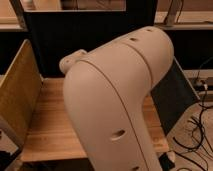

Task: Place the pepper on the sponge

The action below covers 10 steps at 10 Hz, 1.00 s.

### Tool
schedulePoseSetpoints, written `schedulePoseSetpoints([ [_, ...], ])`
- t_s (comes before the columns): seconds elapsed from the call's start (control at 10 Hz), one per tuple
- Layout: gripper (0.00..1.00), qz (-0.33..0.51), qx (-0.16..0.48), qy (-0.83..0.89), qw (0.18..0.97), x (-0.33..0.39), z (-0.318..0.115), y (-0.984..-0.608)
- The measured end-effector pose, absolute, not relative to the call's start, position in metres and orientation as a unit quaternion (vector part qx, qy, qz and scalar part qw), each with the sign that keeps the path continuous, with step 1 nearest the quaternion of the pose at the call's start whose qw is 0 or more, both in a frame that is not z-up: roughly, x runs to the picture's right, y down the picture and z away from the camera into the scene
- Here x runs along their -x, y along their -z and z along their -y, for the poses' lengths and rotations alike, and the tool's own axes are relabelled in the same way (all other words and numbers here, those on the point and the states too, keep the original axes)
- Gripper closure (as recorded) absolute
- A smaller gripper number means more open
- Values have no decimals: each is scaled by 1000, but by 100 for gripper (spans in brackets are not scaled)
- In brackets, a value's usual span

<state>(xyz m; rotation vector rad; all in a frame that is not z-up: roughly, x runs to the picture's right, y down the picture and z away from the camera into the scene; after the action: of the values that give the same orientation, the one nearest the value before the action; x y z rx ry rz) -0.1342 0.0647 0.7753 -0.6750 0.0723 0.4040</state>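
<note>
My own large cream-white arm segment [117,100] fills the middle of the camera view and blocks most of the scene. The gripper is out of view, somewhere past the arm. The pepper and the sponge are both hidden. Only bare strips of the wooden table top [47,125] show to the left of the arm and at its right side.
A light wooden side panel [17,95] stands along the table's left edge. A black panel [75,35] closes the back and a dark slanted panel [172,97] the right side. Cables [197,132] lie on the floor at the right.
</note>
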Motion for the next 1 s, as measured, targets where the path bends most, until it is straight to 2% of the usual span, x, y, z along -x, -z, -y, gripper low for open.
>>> schedulePoseSetpoints([
  [0.2, 20, -22, 353, -180, 918, 153, -88, -775],
  [0.5, 20, -21, 400, -152, 903, 173, -125, -794],
  [1.0, 20, -34, 443, -138, 885, 174, -137, -849],
])
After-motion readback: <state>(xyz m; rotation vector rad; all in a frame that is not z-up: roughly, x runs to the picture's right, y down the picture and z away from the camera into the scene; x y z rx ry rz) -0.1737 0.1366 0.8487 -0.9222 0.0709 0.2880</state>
